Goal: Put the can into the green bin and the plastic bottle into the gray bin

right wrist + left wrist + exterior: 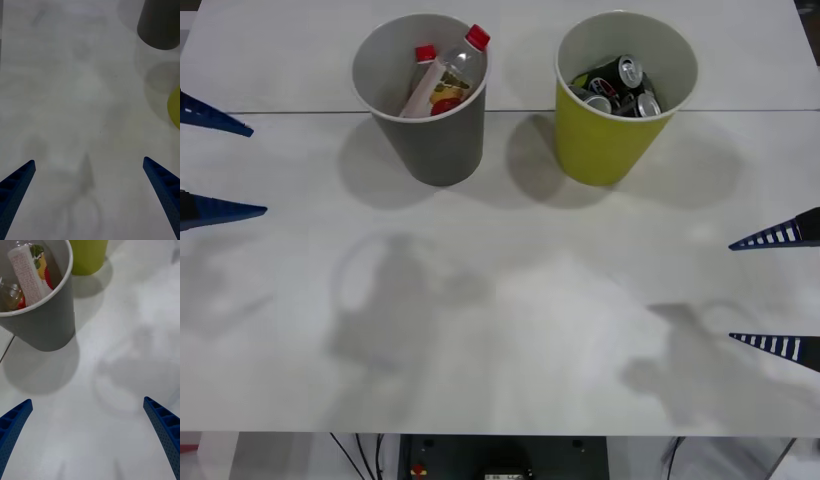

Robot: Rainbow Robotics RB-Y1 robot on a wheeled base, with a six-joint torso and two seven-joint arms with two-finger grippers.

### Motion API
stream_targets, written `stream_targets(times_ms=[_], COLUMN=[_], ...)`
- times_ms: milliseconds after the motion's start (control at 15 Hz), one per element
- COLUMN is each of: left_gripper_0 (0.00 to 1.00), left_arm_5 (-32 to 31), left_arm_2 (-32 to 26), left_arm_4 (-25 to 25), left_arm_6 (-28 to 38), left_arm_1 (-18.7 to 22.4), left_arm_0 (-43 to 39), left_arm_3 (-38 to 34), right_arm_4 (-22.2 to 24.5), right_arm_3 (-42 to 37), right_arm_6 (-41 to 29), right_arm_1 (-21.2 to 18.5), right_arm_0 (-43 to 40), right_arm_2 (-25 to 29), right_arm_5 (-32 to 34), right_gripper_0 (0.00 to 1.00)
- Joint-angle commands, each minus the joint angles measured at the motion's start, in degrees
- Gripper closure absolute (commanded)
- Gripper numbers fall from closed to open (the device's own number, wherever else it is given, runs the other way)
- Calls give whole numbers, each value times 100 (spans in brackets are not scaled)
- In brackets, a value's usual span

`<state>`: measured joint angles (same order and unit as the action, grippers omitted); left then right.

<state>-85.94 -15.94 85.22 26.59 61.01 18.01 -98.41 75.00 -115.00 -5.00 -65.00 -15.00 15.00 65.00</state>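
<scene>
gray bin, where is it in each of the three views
Front view: gray bin at upper left of centre, bottles inside.
Right wrist view: its gray wall at the top right corner.
Left wrist view: upper left, large.
Shared landmark: the green bin beside it.

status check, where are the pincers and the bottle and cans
Left pincer open, left table edge; right pincer open, right edge. Plastic bottle in gray bin. Cans in green bin.

I see a white surface (pixel 510 300) lit from above, with soft gray shadows across it. A seam (pixel 300 112) crosses its far part. Dark cables (pixel 360 455) hang below its near edge.
</scene>
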Motion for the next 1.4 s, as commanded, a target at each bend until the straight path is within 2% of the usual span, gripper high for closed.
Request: stream_targets(times_ms=[67,267,533,867,1200,1400], left_gripper_0=[0,0,0,0,0,0], left_arm_5=[-37,-292,-318,-406,-406,-406], left_arm_2=[-278,-603,-858,-806,-770,-770], left_arm_4=[-119,-216,-295,-146,215,259], left_arm_6=[-725,-1358,-2149,-3028,-3054,-3054], left_arm_1=[-213,-529,-1039,-1223,-1188,-1188], left_arm_0=[-518,-922,-1362,-1643,-1933,-2039], left_arm_3=[-20,-20,-20,-73,-609,-706], right_arm_4=[0,0,0,0,0,0], right_arm_3=[0,0,0,0,0,0], right_arm_6=[0,0,0,0,0,0], right_arm_1=[0,0,0,0,0,0], right_arm_0=[0,0,0,0,0,0], right_arm_2=[0,0,0,0,0,0], right_arm_5=[0,0,0,0,0,0], right_gripper_0=[0,0,0,0,0,0])
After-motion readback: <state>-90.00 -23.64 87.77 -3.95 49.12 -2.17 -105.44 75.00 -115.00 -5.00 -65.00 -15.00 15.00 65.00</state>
